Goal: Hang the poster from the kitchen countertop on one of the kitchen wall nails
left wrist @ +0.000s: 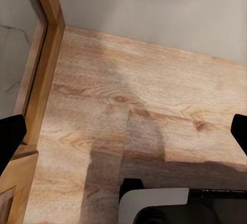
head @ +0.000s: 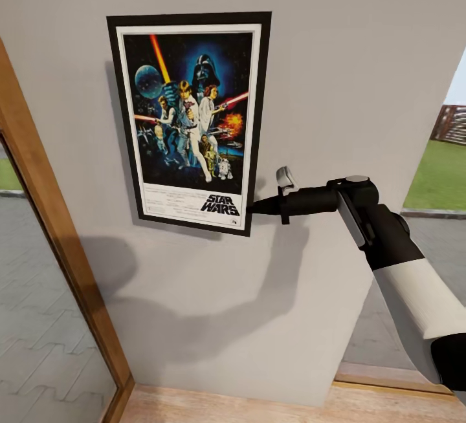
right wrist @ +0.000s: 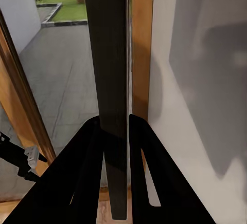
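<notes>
One end effector, the right end effector (head: pixel 252 206), is clamping the poster (head: pixel 191 119) by its lower corner against the grey wall (head: pixel 349 74); left end effector (left wrist: pixel 123 131) is hanging wide open above the wooden floor (left wrist: pixel 154 111).

The small print above the lettering on the poster (head: pixel 189 120) is too small to be read; the right arm (head: pixel 414 293) is cut off at 4 o'clock.

Head view: forward, close on wall (head: pixel 336 74) and poster (head: pixel 191 119). Left wrist: straight down at floor (left wrist: pixel 144 111). Right wrist: along poster's (right wrist: pixel 110 80) edge, wall shared with head.
</notes>
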You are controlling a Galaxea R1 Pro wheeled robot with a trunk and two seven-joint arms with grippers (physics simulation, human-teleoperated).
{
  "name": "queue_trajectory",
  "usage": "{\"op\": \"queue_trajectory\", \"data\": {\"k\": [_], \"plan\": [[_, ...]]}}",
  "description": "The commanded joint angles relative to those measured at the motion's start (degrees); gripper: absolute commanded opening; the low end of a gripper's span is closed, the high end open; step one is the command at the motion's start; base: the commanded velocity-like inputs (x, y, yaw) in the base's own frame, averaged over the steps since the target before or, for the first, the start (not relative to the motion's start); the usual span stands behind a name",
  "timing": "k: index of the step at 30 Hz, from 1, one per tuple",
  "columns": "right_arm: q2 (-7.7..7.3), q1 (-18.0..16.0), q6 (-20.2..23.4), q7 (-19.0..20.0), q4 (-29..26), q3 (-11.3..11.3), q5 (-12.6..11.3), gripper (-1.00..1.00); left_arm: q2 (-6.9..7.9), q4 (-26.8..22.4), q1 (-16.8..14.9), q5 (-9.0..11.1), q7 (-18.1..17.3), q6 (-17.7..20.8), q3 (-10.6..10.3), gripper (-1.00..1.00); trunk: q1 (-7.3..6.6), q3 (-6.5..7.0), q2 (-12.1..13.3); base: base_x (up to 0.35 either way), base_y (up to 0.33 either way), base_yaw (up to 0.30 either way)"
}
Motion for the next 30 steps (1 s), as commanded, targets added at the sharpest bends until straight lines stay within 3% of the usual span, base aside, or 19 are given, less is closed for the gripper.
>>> {"op": "queue_trajectory", "data": {"k": [1, 30], "plan": [[-0.06, -0.07, 0.66, 0.02, 0.01, 0.13, -0.51, -1.00, -0.04, -0.14, 0.00, -0.04, -0.34, 0.44, 0.19, 1.00, 0.04, -0.12, -0.12, 0.003, 0.000, 0.000], [-0.06, -0.07, 0.65, 0.02, 0.06, 0.05, -0.55, -1.00, -0.04, -0.15, 0.00, -0.04, -0.35, 0.44, 0.19, 1.00, 0.04, -0.12, -0.12, 0.029, 0.000, 0.000]]}}
